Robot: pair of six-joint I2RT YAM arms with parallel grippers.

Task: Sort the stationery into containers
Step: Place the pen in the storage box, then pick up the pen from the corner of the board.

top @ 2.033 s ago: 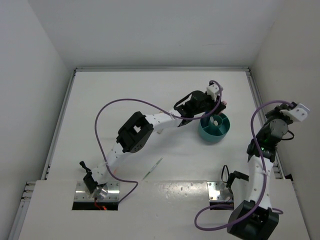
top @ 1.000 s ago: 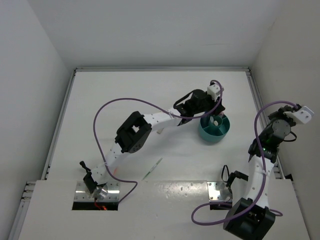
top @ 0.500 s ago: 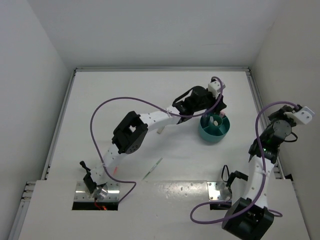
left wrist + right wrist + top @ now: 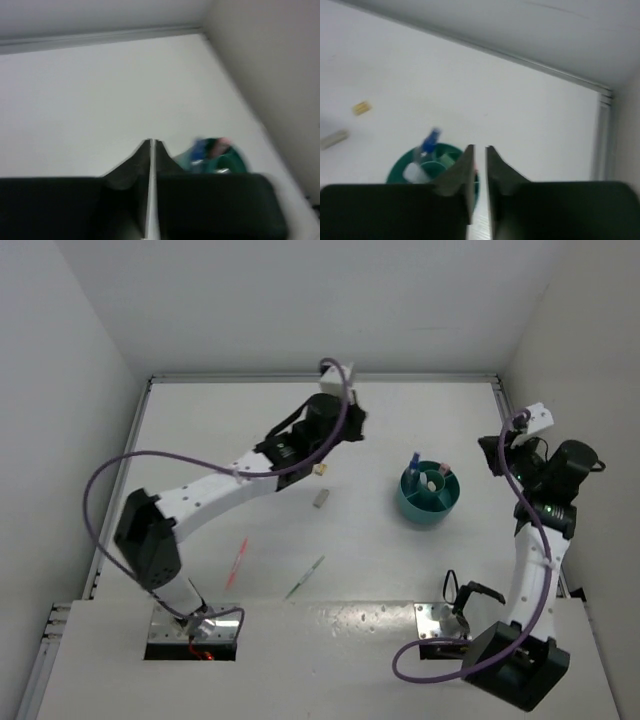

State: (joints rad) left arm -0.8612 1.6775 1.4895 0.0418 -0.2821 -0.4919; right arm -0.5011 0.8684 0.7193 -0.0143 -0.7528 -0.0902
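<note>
on the white tabletop [image 4: 230,420], at the near left, a thin pink pen [image 4: 237,562] lies flat, running near to far. to its right and apart from it, a thin green pen [image 4: 305,578] lies at a slant close to the near edge. farther back, around the middle, a small grey eraser [image 4: 320,499] rests on the tabletop. a tiny yellow eraser [image 4: 321,470] sits just beyond it, and the two do not touch. the left arm stretches over this far-middle area. the left tool [image 4: 151,142] is slightly open, its fingers a narrow gap apart with nothing between them. further right, the round teal cup [image 4: 425,516] stands upright, well apart from both erasers. a blue-clear pen [image 4: 415,462] leans at the cup's far-left side, poking up past the rim. a green marker [image 4: 446,160] and a whitish item sit in its compartments, but which ones is unclear. at the far right, the right tool [image 4: 480,148] hangs near the cup. it is released, with a narrow gap between its fingers and nothing in it.
</note>
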